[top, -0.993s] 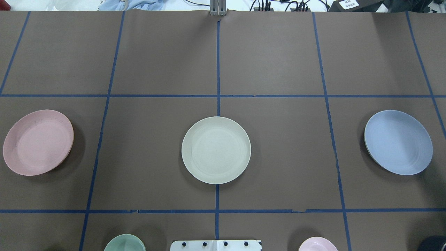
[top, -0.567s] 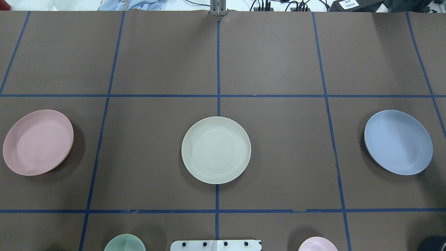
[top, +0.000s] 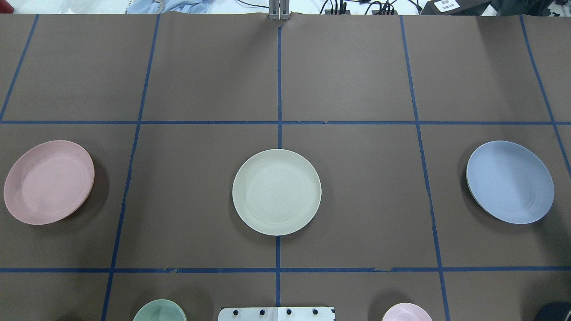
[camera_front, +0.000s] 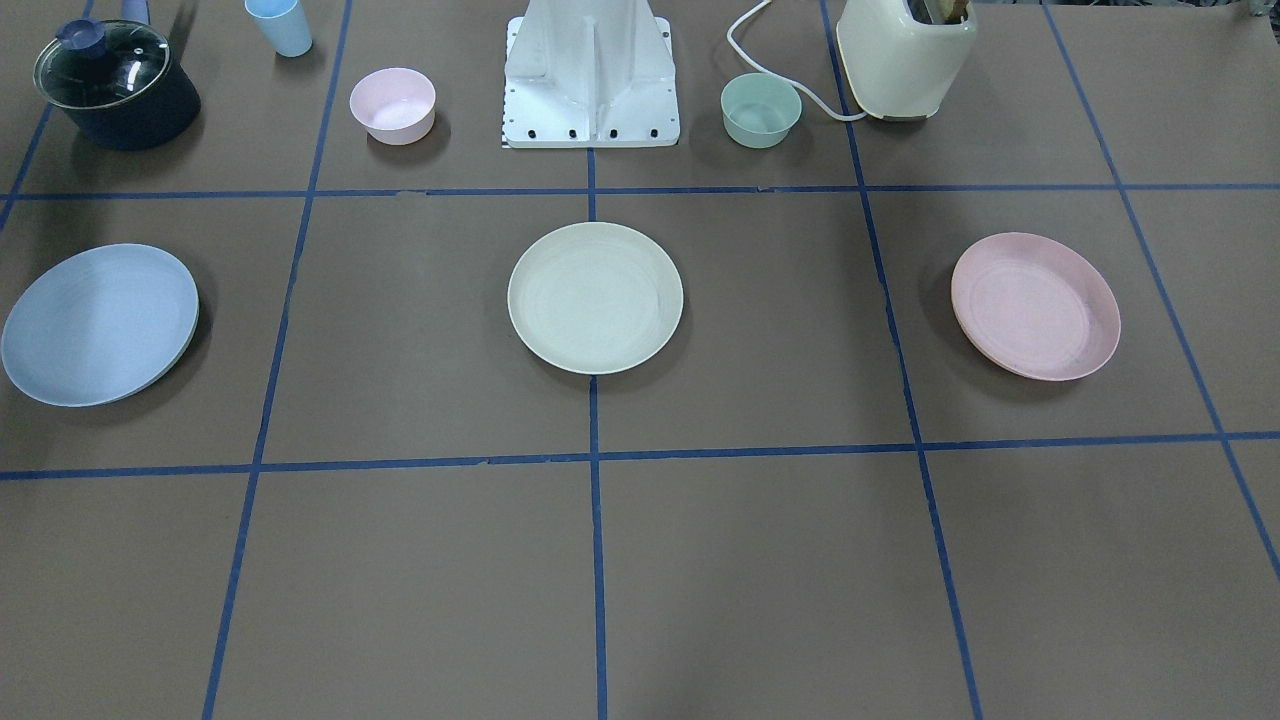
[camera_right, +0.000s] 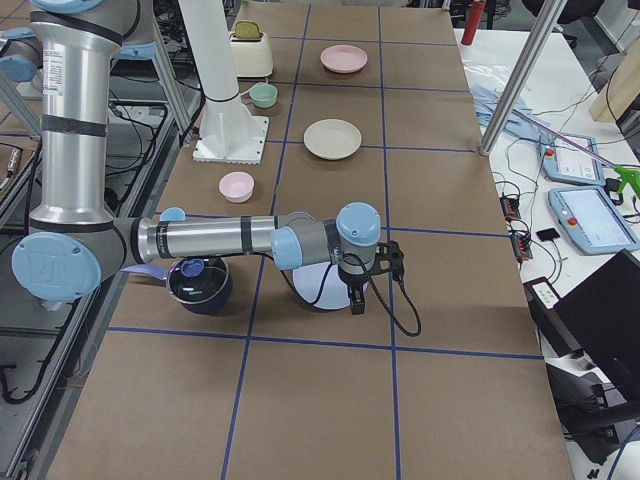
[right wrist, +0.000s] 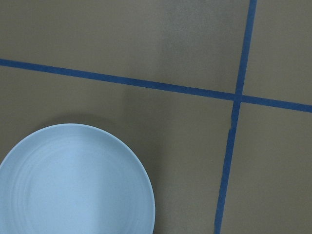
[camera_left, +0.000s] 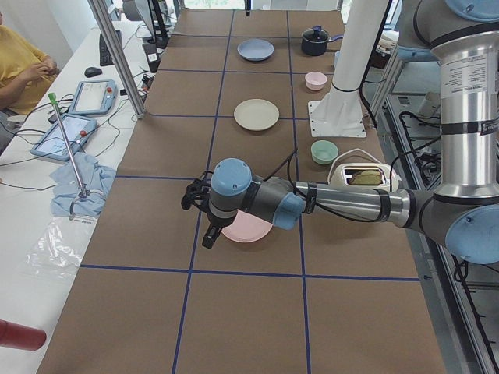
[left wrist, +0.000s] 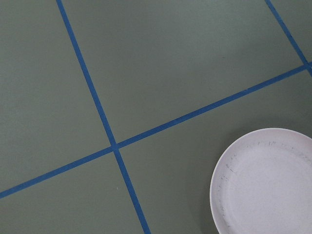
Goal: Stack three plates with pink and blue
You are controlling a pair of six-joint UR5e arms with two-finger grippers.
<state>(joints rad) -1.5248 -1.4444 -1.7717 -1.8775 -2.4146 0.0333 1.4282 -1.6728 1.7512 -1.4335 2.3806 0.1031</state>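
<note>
Three plates lie apart in a row on the brown table. The cream-white plate (top: 276, 191) is in the middle, the pale pink plate (top: 48, 182) at the left, the pale blue plate (top: 510, 182) at the right. My left gripper (camera_left: 204, 232) hangs above the pink plate's (camera_left: 248, 228) outer edge; the left wrist view shows that plate (left wrist: 265, 185) at its lower right. My right gripper (camera_right: 357, 295) hangs above the blue plate's (camera_right: 318, 280) outer edge; the right wrist view shows it (right wrist: 73, 183) at the lower left. I cannot tell whether either gripper is open or shut.
Along the robot's side stand a small green bowl (camera_front: 760, 110), a small pink bowl (camera_front: 392, 105), the white robot base (camera_front: 592, 75), a cream toaster (camera_front: 905, 55), a dark lidded pot (camera_front: 115, 85) and a blue cup (camera_front: 280, 25). Blue tape lines grid the table.
</note>
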